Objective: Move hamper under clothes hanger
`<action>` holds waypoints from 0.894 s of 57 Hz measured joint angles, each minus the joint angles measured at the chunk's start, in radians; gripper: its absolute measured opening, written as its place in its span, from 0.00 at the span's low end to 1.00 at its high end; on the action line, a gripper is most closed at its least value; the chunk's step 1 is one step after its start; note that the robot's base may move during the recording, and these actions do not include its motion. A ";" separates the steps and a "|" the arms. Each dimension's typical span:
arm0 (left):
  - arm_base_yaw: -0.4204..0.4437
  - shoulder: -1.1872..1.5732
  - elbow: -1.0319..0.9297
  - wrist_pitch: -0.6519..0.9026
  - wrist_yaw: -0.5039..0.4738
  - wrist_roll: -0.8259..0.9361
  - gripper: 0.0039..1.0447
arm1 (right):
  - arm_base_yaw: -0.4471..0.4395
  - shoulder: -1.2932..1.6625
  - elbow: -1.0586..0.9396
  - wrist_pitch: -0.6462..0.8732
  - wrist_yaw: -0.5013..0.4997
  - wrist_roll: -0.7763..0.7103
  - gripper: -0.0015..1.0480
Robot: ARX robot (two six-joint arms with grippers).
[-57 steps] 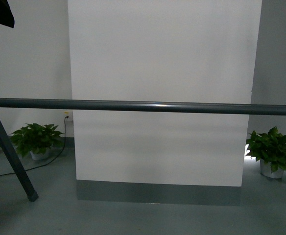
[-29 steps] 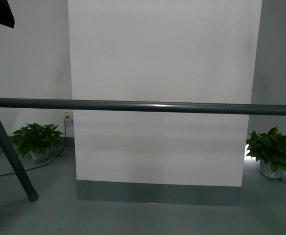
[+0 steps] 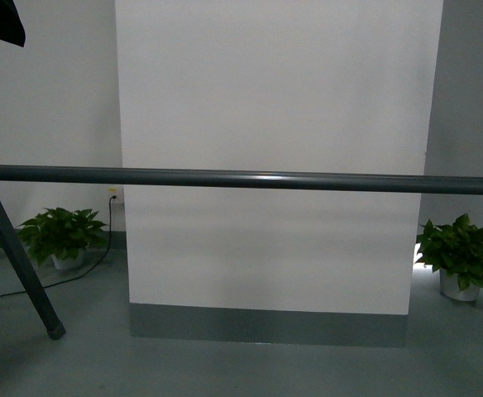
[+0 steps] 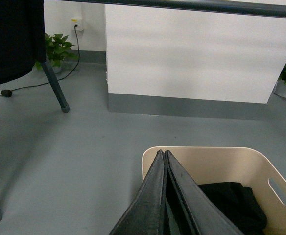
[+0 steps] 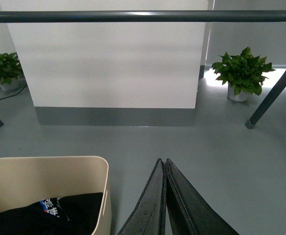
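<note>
the hamper [image 4: 216,169] sat on the grey floor at the robot's 12 o'clock, short of the clothes hanger [image 3: 241,179] bar, dark clothing [image 5: 59,215] inside with small print too blurred to read. the left gripper [image 4: 163,196] and right gripper [image 5: 163,200] were both pinched closed, empty. judged step: approach; next, grasping the rim.

Left gripper [image 4: 164,155] and right gripper [image 5: 163,163] both have jaws pressed together.
</note>
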 joint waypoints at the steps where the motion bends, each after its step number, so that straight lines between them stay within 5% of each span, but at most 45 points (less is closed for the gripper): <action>1: 0.000 0.000 0.000 0.000 0.000 0.000 0.03 | 0.000 0.000 0.000 0.000 0.000 0.000 0.02; 51: 0.000 0.000 0.000 0.000 0.000 0.001 0.03 | 0.000 0.000 0.000 -0.001 0.000 0.000 0.02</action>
